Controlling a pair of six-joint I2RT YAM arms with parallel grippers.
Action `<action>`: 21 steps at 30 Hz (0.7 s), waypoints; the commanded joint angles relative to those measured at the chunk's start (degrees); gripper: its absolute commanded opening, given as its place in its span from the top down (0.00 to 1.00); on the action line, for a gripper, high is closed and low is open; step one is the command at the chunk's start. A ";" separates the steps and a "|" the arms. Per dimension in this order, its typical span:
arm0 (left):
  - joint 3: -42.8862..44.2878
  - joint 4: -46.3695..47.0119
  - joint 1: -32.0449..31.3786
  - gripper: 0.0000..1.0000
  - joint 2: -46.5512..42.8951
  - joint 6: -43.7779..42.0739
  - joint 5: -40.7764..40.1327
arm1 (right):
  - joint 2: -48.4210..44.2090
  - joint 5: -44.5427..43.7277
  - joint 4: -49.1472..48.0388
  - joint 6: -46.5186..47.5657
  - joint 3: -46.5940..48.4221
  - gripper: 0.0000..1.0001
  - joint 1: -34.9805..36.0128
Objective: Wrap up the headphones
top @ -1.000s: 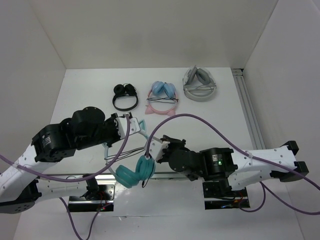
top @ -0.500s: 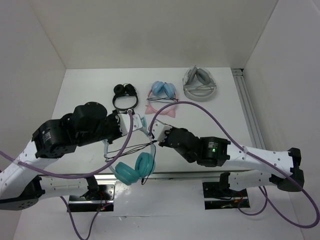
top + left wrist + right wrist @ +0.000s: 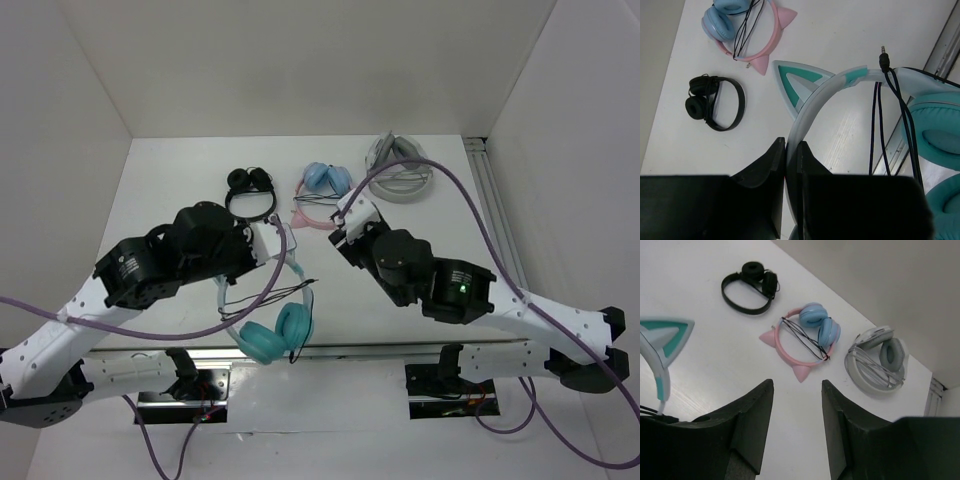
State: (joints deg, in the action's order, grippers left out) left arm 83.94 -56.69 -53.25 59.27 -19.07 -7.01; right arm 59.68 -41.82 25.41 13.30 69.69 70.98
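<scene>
Left pincer (image 3: 792,145) clamped on headphones (image 3: 825,90) band, by near counter (image 3: 180,190) edge. Right pincer (image 3: 797,385) wide, empty. Cable (image 3: 875,125) loops the band, plug (image 3: 883,56) loose. You're partway, I'd say: tail needs tucking.

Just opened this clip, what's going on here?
The left hand is clamped on the headband of the teal cat-ear headphones, whose cups sit near the table's front edge. The black cable is looped over the band, with its plug free. The right hand is open and empty, hovering above the table near the pink pair.
</scene>
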 commanded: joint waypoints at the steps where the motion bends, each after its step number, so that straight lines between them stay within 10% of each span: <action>1: -1.58 11.74 4.55 1.00 -1.26 2.11 7.87 | -0.35 -6.16 2.35 -6.17 3.78 0.49 -0.14; 12: -14.23 31.52 21.95 1.00 0.76 3.50 40.02 | -6.24 -1.78 7.11 -17.95 5.98 0.48 -0.14; 21: -15.06 50.01 31.54 1.00 23.74 1.33 59.27 | -8.53 2.00 9.57 -19.89 5.46 0.48 -0.14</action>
State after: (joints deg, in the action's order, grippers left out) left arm 65.43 -16.45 -24.64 77.25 -16.84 39.27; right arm 52.07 -41.80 33.10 -4.91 73.21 70.98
